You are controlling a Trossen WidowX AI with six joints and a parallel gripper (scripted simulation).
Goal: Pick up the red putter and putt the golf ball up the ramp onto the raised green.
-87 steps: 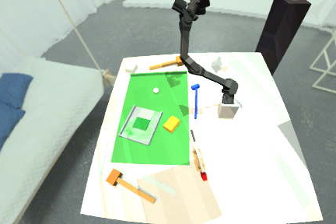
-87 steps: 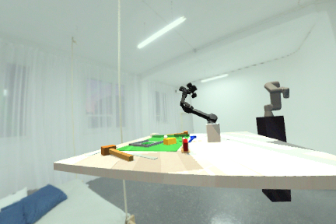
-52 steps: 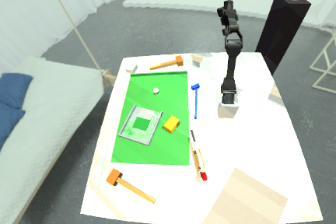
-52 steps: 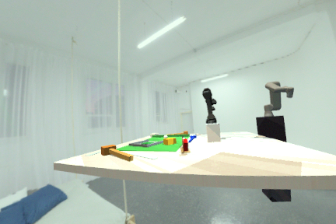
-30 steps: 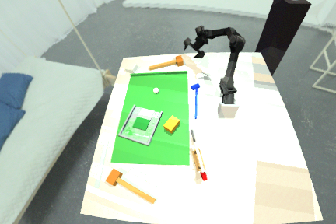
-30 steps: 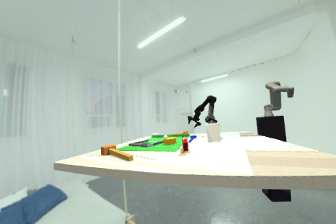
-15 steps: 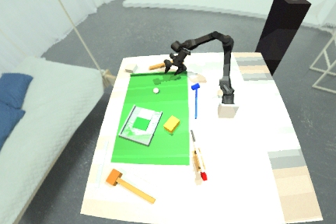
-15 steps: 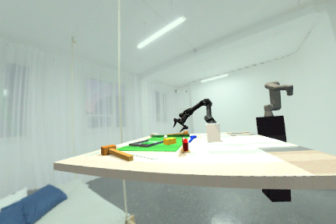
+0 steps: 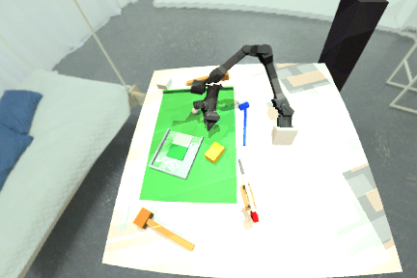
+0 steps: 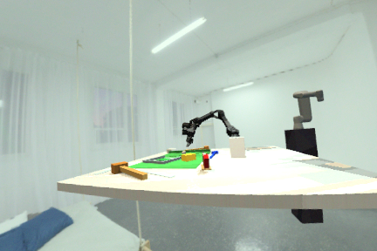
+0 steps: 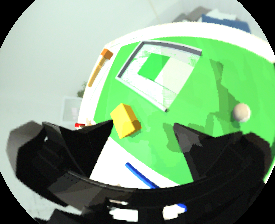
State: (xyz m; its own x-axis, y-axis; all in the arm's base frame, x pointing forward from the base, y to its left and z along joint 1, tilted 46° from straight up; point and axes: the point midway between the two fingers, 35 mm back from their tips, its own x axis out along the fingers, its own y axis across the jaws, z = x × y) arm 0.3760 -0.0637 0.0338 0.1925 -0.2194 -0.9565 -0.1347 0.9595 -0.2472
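The putter [image 9: 249, 198], a thin pale shaft ending in a small red block head, lies near the surface's [image 9: 305, 203] near edge, just off the flat green mat's [image 9: 189, 183] corner. A small white round ball [image 9: 194, 110] sits on the mat toward the far edge, beside the hand [image 9: 210, 123]. The hand hangs above the mat, its dark fingers spread wide, gripping nothing.

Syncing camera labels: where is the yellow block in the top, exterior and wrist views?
Top: the yellow block is on the green mat, right of the grey-framed ramp.
Exterior: mid-table, left of the red putter head, on the mat's far part.
Wrist: centre-left, between the open gripper fingers, below the ramp.
Shared landmark: the grey-framed ramp.
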